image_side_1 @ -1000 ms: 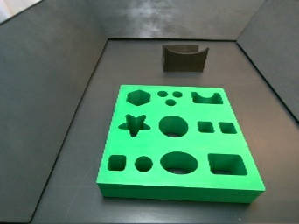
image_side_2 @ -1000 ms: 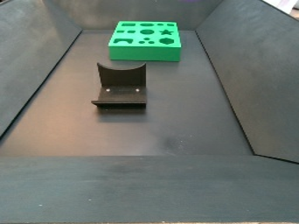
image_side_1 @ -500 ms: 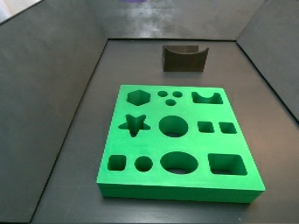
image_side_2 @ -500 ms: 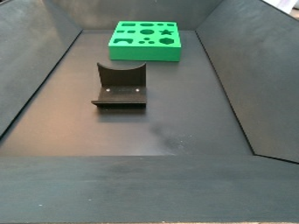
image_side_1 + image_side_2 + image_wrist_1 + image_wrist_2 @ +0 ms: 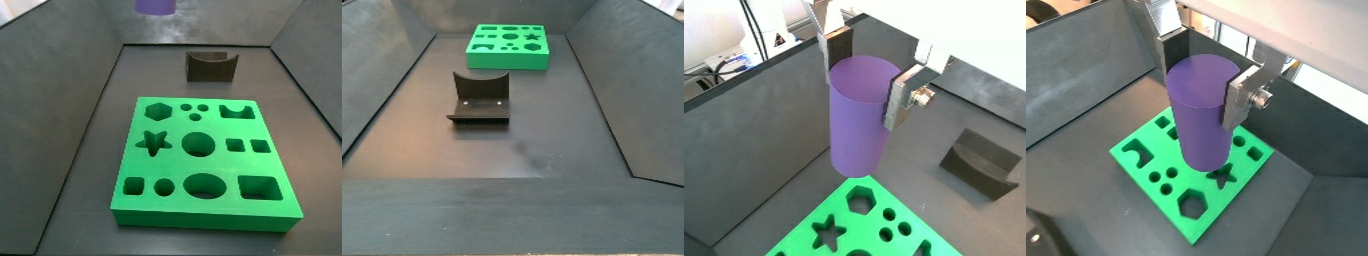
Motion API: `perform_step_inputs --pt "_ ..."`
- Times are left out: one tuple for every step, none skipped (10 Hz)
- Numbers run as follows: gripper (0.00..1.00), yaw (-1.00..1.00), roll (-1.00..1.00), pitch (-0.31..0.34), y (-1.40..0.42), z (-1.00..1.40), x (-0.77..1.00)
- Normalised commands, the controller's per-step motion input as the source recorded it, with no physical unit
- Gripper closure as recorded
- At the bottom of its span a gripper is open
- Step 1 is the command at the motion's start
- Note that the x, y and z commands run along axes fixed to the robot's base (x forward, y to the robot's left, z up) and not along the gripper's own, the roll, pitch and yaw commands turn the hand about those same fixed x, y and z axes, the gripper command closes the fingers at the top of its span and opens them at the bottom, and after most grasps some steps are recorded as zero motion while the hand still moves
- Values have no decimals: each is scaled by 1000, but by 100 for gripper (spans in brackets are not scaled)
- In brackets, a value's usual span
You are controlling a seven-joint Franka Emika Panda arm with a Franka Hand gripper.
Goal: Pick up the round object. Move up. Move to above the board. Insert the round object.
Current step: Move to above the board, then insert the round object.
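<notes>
- No brand, label or writing can be read on any surface in these views.
- The gripper (image 5: 867,73) is clenched on the round object (image 5: 861,118), a smooth matte purple cylinder with a flat round top; in both wrist views its flat silver fingers (image 5: 1244,92) press against opposite sides of the upper part of the cylinder, and a small screw head shows on one plate.
- The cylinder hangs upright, well clear of the floor, with its lower end above the board (image 5: 1149,160); in a side view only the purple bottom end (image 5: 156,5) shows at the top edge of the frame, high above the far end of the enclosure.
- The board is a bright green rectangular slab lying flat on the dark floor, with cut-outs: a hexagon, a star, small and large circles, squares, an oval and a notched shape. All the holes seen in a side view (image 5: 201,160) are unfilled.
- Open dark floor runs along both long edges of the board, between it and the sloping grey walls.
- The fixture (image 5: 478,96), a dark bracket with a curved notch, stands on its base plate well apart from the board, with bare matte floor (image 5: 529,150) around it.
</notes>
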Motion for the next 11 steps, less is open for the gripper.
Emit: perform_step_inputs --pt "100 6 23 85 -180 35 70" --pt "100 0 0 0 -43 -3 0" --pt "100 0 50 4 -243 -54 229" --pt "100 34 74 0 -354 -166 369" --pt "100 57 77 0 -394 -237 429" --pt "100 63 70 0 -380 -286 480" --pt "100 54 79 0 -329 -323 454" --pt "100 6 0 -11 -100 -403 454" --pt "100 3 13 -56 -60 -454 377" --pt "100 0 59 -86 -71 -477 309" --pt "100 0 101 -87 -83 -486 266"
